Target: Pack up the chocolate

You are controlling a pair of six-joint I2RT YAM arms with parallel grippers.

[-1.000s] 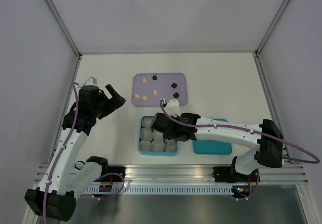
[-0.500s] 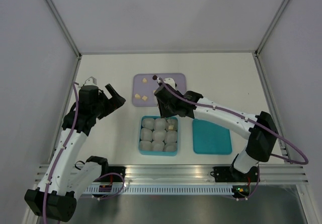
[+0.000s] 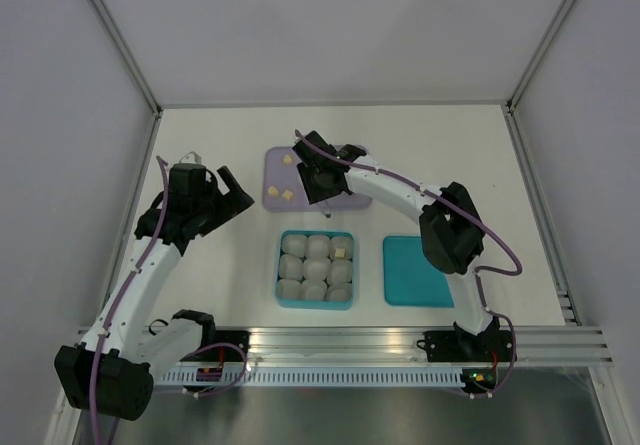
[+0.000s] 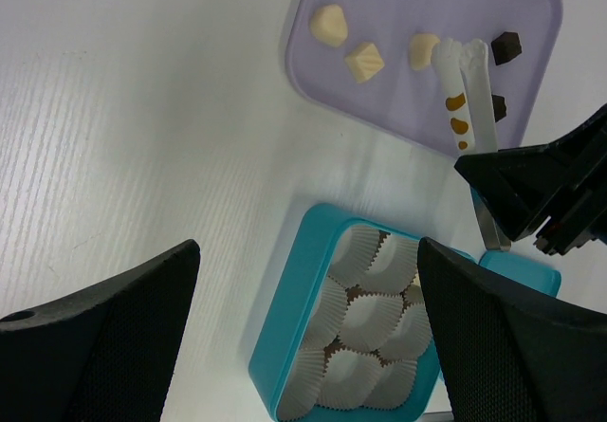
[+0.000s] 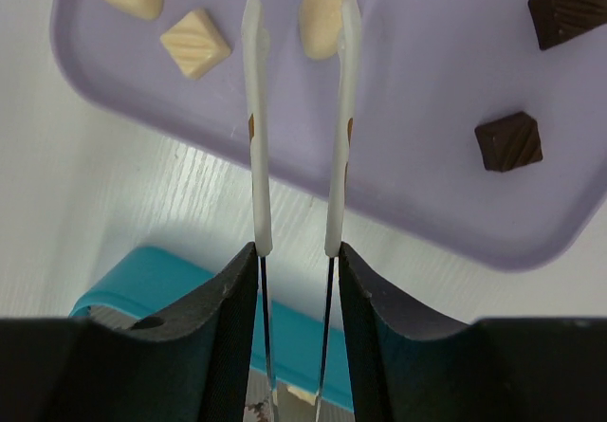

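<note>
Cream-white chocolate pieces [image 5: 195,43] and dark ones [image 5: 508,141] lie on the lavender tray [image 3: 275,177]. My right gripper [image 3: 322,177] is over the tray, shut on white-tipped tweezers [image 5: 254,109]. The tweezer tips stand apart, and one cream piece [image 5: 321,22] lies between them, against the right tip. The teal box [image 3: 280,265] of white paper cups holds one cream piece [image 3: 341,253] at its right side. My left gripper [image 3: 232,193] is open and empty, left of the tray and above the box [image 4: 285,337].
A flat teal lid [image 3: 420,270] lies right of the box. The left wrist view also shows the tweezers [image 4: 465,81] over the tray [image 4: 398,5]. White walls and metal posts close in the table's sides and back.
My right gripper has moved with the tweezers from above the box back to the tray; a cream piece now shows in a cup. My left arm has shifted slightly.
</note>
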